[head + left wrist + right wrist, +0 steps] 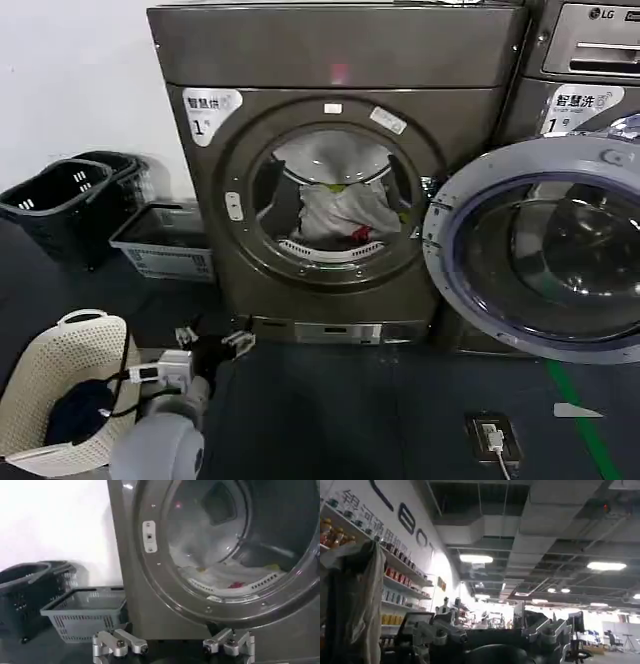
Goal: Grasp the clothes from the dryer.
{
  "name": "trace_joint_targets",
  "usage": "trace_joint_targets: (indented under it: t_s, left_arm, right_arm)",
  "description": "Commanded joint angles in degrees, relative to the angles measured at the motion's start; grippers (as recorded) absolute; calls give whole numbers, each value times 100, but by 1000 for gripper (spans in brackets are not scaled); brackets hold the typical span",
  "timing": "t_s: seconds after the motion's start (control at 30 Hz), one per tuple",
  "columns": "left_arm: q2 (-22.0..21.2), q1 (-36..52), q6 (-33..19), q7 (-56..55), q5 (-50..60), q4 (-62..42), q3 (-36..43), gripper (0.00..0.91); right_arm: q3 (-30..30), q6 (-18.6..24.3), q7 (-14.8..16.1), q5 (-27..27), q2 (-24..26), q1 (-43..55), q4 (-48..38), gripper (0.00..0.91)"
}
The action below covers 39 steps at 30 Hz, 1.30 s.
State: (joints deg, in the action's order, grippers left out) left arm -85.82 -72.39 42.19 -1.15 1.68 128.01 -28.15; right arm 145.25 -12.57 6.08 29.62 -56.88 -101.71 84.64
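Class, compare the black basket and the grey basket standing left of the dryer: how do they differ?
The black basket is taller and deeper; the grey basket is low and shallow. The black basket stands farther from the dryer; the grey basket sits right beside it. Both have slotted sides and stand on the floor.

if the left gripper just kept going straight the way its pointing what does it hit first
Probably the dryer front below the round opening, not the clothes. The left gripper sits low and open, aimed at the lower panel, with the clothes higher inside the drum. Depth is hard to judge.
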Motion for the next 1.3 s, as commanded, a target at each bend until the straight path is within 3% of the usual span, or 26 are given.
trace_joint_targets:
  t_s: [0.03,0.63,1.0,1.3]
  left_arm:
    - [-2,0,281,8,-6,8,19,907]
    - [0,-46,281,95,-22,44,55,907]
    - [-4,-33,281,297,59,74,52,907]
    - [5,-38,281,145,5,65,53,907]
  right_arm:
    - [3,0,-16,19,-13,8,-34,907]
    - [-4,21,-29,30,-50,32,-83,907]
    - [62,258,-461,319,11,18,-238,907]
    - [56,314,-546,435,17,37,-233,907]
